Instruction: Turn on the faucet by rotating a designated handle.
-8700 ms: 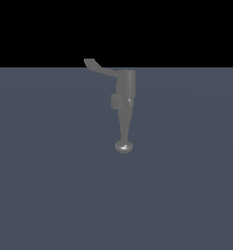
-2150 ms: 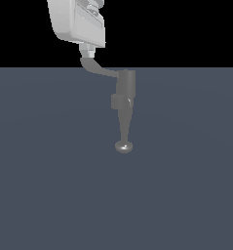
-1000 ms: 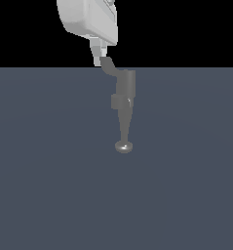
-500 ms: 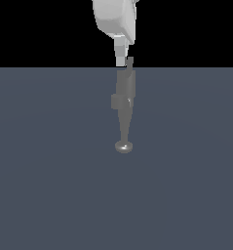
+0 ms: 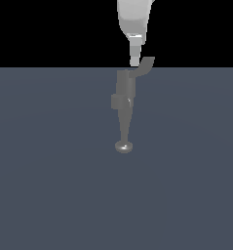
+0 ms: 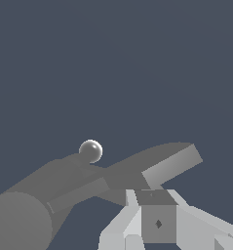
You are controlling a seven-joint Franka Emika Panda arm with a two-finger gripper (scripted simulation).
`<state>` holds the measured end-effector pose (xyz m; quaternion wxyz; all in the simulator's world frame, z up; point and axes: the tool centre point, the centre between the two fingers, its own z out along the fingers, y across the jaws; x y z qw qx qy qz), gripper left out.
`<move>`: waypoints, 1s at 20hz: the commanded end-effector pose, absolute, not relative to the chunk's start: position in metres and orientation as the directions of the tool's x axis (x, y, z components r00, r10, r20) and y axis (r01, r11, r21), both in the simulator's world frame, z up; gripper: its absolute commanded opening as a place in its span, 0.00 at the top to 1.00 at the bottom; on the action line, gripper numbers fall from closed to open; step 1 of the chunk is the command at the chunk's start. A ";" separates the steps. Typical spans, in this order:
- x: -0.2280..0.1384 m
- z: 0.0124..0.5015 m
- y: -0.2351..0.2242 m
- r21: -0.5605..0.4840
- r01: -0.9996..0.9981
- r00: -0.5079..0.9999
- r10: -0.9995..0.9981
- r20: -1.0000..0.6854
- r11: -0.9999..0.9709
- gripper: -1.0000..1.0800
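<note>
The gray faucet [image 5: 124, 93] stands upright in the exterior view, and its spout tapers down to a round knob [image 5: 123, 146]. The flat curved handle [image 5: 145, 65] juts from the body's top toward the exterior view's right, tip upturned. My white gripper [image 5: 134, 61] comes down from above with its fingers together. Its tip sits against the handle's upturned end on the exterior view's left side. The wrist view has the faucet body [image 6: 20, 219], the knob [image 6: 90, 151] and the handle [image 6: 162, 163] just beyond my shut gripper [image 6: 156, 196]. Nothing is held between the fingers.
A flat dark blue-gray floor [image 5: 49, 185] spreads around the faucet. Behind it the background is black.
My gripper moved from the exterior view's left to its right, pushing the handle along. The handle swung from pointing left, through the middle, to pointing right.
</note>
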<state>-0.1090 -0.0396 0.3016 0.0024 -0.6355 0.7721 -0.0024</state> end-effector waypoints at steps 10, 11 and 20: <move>-0.087 0.300 -0.090 -0.004 -0.976 -0.218 -0.976 0.000 0.218 1.00; -0.086 0.300 -0.094 -0.003 -0.976 -0.219 -0.976 0.000 0.219 1.00; -0.072 0.299 -0.122 0.000 -0.974 -0.228 -0.974 0.000 0.228 1.00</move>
